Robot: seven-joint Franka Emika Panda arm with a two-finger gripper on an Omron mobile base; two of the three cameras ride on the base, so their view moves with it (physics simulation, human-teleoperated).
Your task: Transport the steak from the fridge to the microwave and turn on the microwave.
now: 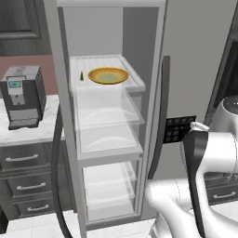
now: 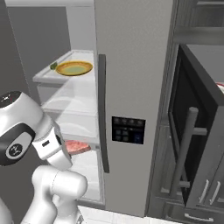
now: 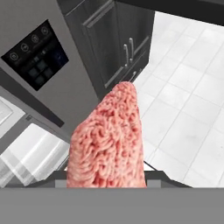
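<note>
Pinkish-red meat stands between the jaws: the gripper [image 2: 70, 148] is clamped on the steak [image 3: 111, 140], which juts forward from the fingertips over the tiled floor [image 3: 183, 87]. In the right base view the slab shows just outside the fridge [image 2: 131, 65], level with its lower shelves — carried clear, I judge, so it can swing right. The microwave [image 2: 192, 131] hangs open at the right edge, door forward, ready to receive it. A yellow plate [image 1: 108, 75] sits on the top shelf's front half, untouched.
</note>
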